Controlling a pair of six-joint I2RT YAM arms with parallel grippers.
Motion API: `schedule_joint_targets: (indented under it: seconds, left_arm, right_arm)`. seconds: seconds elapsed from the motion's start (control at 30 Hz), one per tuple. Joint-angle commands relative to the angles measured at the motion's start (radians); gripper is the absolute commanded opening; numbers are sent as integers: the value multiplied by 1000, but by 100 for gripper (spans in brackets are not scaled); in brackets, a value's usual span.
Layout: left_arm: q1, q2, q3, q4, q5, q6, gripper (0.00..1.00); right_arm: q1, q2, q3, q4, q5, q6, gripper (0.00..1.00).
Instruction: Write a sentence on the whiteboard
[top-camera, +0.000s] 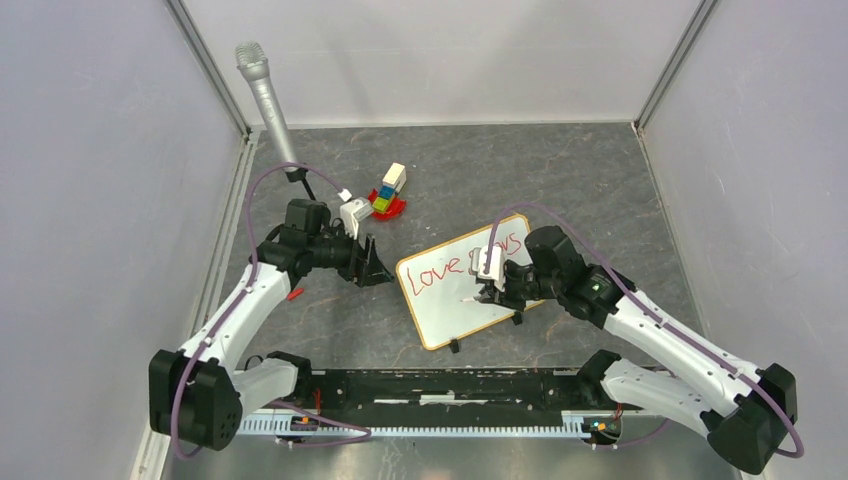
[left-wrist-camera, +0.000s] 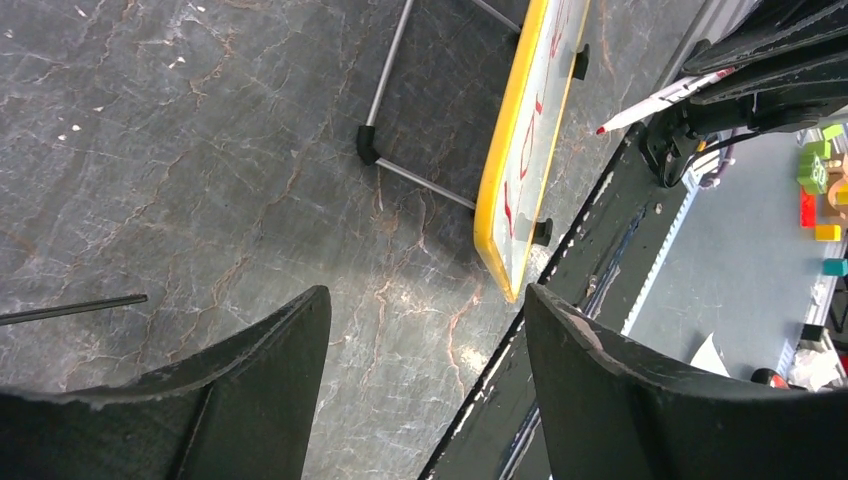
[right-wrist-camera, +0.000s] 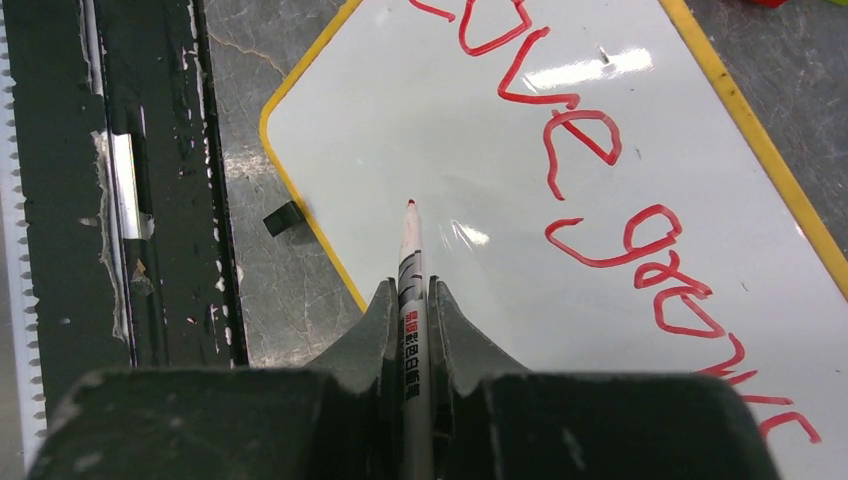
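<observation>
The whiteboard (top-camera: 452, 312) stands propped up on the dark table, tilted, with a thin yellowish frame and black clip feet. Red cursive writing (top-camera: 438, 273) on its upper part reads "Love grows"; the lower part is blank. My right gripper (top-camera: 487, 290) is shut on a white marker (right-wrist-camera: 411, 262), whose red tip sits just over the blank area of the whiteboard (right-wrist-camera: 400, 120), below the writing (right-wrist-camera: 585, 135). My left gripper (top-camera: 380, 271) is open and empty, just off the board's left edge. In the left wrist view the left gripper (left-wrist-camera: 425, 300) faces the whiteboard (left-wrist-camera: 512, 170) edge-on, with the marker (left-wrist-camera: 655, 98) beyond.
A silver microphone (top-camera: 262, 85) on a stand rises at the back left. Coloured blocks (top-camera: 389, 192) sit on a red dish behind the board. A small red object (top-camera: 295, 294) lies by the left arm. A black rail (top-camera: 450, 385) runs along the near edge. Walls close in on three sides.
</observation>
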Motion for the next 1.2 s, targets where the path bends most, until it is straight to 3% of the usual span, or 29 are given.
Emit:
schedule_joint_targets:
  seconds: [0.0,0.33,0.73,1.0,1.17]
  left_arm:
    - [-10,22,-16,80,62,-48,76]
    - [-64,-2,16,57,-16,-24,71]
    - [-164,16,138,-129,-178,162,69]
    - [-254,52,301,-326,-287,297,69]
    - [-297,184,477,-358,-290,263,70]
  right_arm:
    - [17,-5,-14,56,-23,11,0]
    - [33,7,8,49,-4,7,0]
    - [34,10,24,31,59,-3,0]
    - [34,8,29,34,43,-1,0]
    - [34,20,27,53,42,4,0]
